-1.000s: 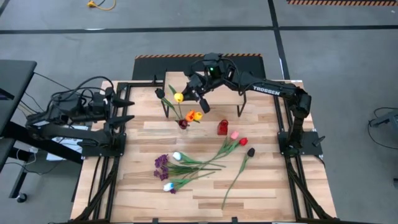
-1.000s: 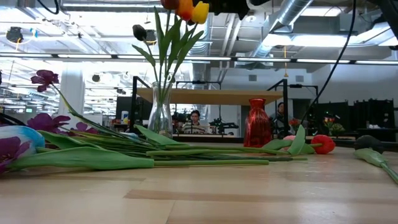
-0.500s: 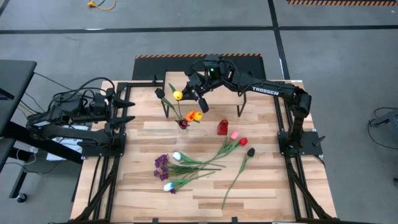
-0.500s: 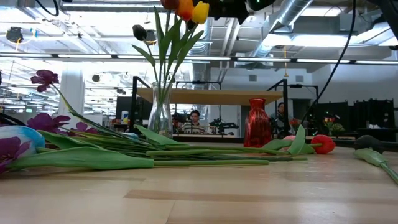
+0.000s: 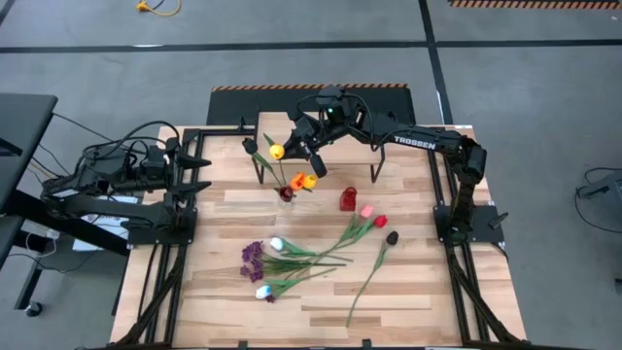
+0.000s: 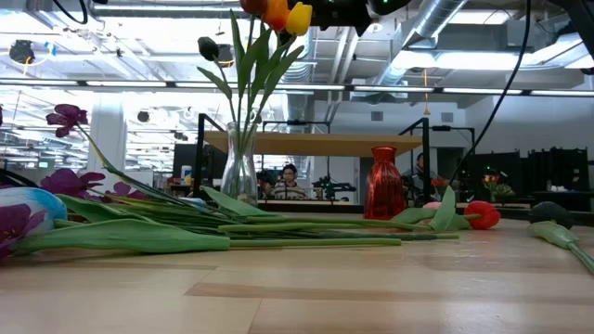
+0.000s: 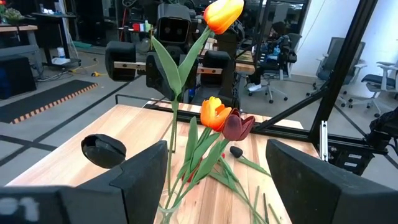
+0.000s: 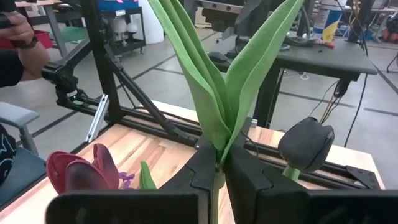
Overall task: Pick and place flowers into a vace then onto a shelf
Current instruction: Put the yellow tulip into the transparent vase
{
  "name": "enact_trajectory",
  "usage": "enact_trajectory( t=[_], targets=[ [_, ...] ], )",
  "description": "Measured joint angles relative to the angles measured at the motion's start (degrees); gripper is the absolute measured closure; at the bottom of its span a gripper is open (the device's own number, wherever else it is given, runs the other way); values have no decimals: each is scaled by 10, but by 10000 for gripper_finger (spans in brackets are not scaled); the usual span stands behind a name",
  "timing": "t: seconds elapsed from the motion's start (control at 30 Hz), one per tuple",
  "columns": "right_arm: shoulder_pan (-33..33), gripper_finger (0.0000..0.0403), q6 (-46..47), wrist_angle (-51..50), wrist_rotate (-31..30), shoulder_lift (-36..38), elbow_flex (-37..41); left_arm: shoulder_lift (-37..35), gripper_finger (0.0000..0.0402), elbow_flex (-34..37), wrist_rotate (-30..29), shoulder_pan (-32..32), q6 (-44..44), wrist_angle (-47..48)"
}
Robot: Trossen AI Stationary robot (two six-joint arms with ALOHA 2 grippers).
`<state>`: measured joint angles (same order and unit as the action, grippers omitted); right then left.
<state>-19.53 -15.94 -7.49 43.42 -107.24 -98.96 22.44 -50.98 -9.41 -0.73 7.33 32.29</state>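
- I see the plank surface (image 5: 321, 292) inside a black frame, on grey floor; a person (image 6: 290, 182) sits in the room behind.
- My right tool (image 5: 288, 146) is clamped on the yellow tulip (image 5: 277, 151) above the clear vase (image 6: 238, 173), near the far edge; nothing has shifted since a second ago.
- My left tool (image 5: 202, 171) waits wide open, holding nothing, at the left edge.
- Loose flowers (image 5: 292, 255) cover the middle; the shelf (image 6: 320, 143) stands at the far edge.

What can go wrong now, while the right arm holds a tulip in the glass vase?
The right gripper pinches the yellow tulip high on its stem, so the stem end may miss the glass vase. The vase is narrow and already holds tulips; a push could tip it. The red vase stands close.
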Motion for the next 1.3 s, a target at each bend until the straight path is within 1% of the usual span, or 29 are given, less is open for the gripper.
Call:
enact_trajectory(
  t=[0.17,0.37,0.57,0.83,0.97,1.13,1.3],
  targets=[
    [0,376,0,0,0,0,0,0,140,0,0,0,0,4],
    [0,355,12,1,0,0,0,0,140,0,0,0,0,4],
    [-2,321,25,-4,0,0,0,0,140,0,0,0,0,4],
    [1,258,25,-3,-18,0,-1,0,140,0,0,0,0,4],
    [4,233,22,-2,-22,0,-1,0,140,0,0,0,0,6],
    [4,214,24,-2,-32,0,-1,0,140,0,-1,0,0,15],
    [4,209,20,-1,-45,0,-1,0,140,0,-3,0,0,17]
  ],
)
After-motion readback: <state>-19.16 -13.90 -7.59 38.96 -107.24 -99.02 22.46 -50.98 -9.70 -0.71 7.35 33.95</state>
